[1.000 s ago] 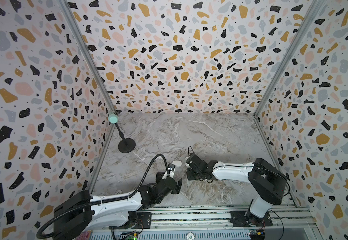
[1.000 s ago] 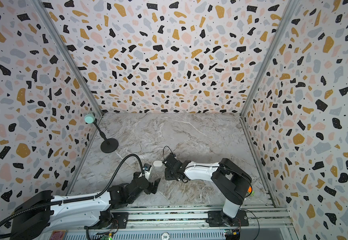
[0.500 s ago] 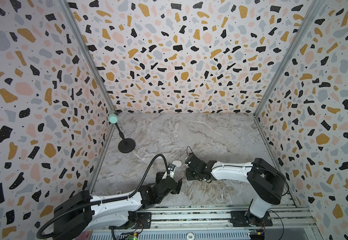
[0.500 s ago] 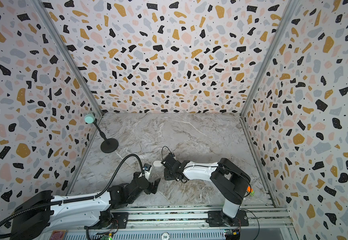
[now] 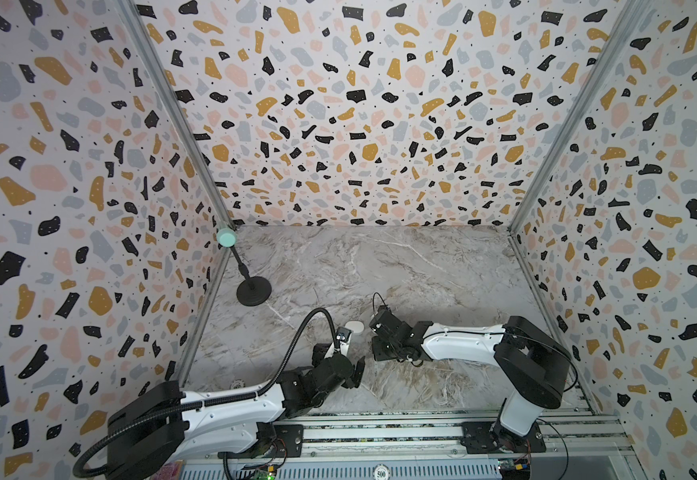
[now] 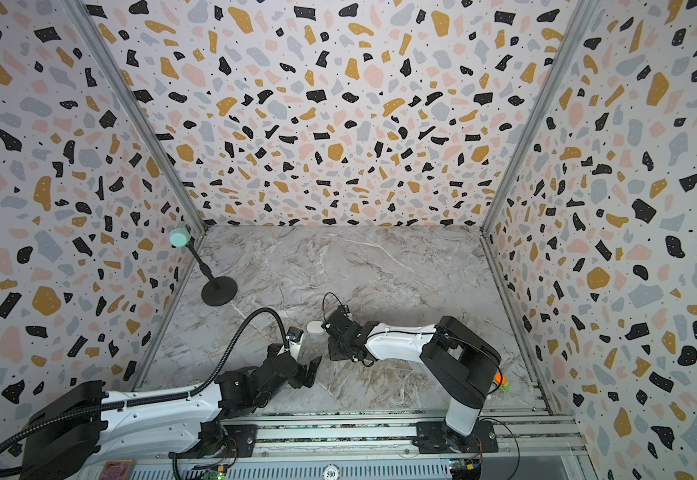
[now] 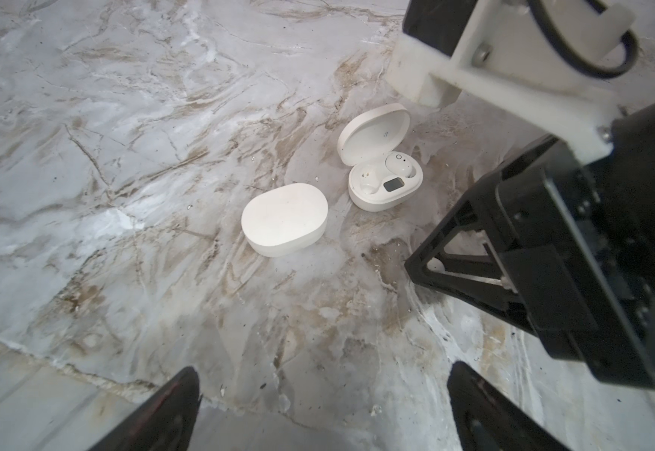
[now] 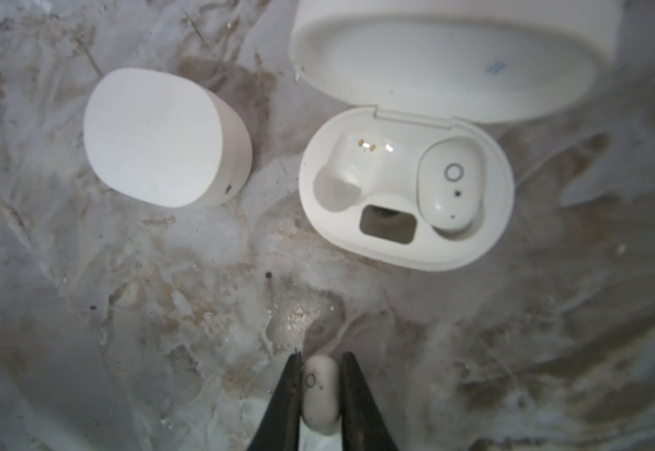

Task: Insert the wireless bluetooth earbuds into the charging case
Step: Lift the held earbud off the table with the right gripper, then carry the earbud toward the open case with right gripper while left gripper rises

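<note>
Earbud [image 8: 320, 398] pinched in right claw [image 8: 322, 363]; left claw [image 7: 323, 373] agape; marble tabletop [image 8: 161, 312], terrazzo walls [image 5: 338, 104].

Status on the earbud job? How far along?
Done: one seated earbud sits in the open case. In hand: the right gripper pinches a second earbud short of that case; the left gripper is open, holding nothing. Left: fill the empty slot. The closed case hides its contents, so cannot tell there.
</note>
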